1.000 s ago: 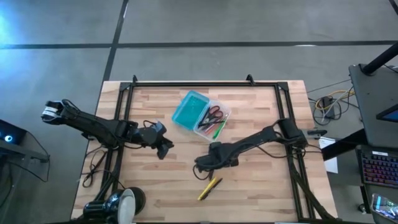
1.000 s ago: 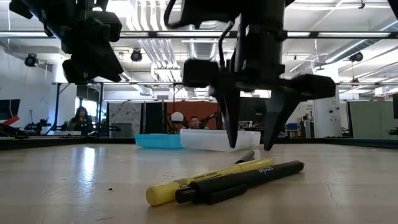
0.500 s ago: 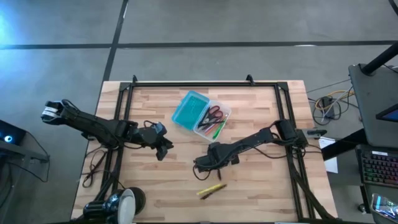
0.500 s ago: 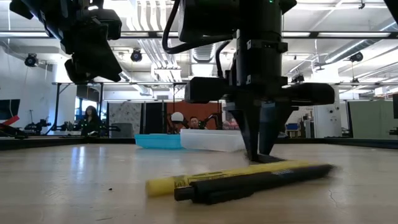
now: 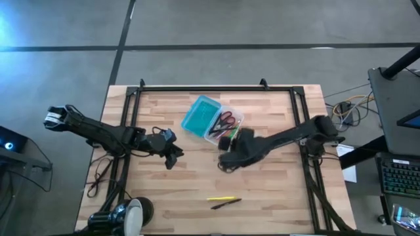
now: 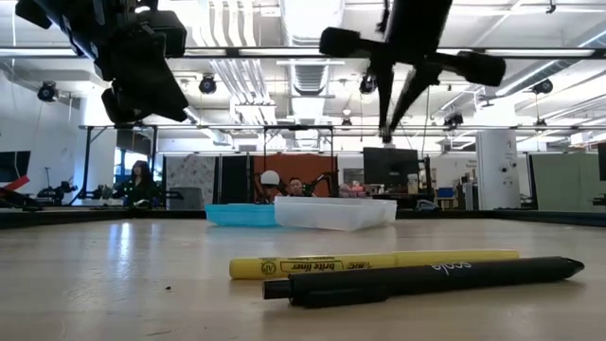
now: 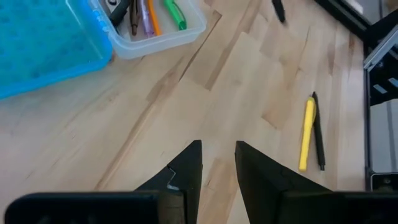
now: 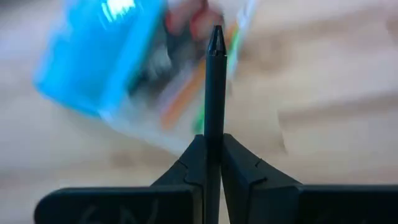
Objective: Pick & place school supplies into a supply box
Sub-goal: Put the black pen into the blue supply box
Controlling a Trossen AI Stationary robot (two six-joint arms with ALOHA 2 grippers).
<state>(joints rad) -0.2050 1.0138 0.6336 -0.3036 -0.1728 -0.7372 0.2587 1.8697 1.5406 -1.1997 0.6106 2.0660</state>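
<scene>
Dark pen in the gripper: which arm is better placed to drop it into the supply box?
Right. The right gripper is shut on the dark pen and hangs beside the supply box. The left gripper holds nothing and sits farther from the box.

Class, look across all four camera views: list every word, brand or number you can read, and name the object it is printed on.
"brite liner": on the yellow highlighter, low view; the other marks beside it are too small to read.
Pale script on the black pen: looks like "scola".
No other readable text in any view.
</scene>
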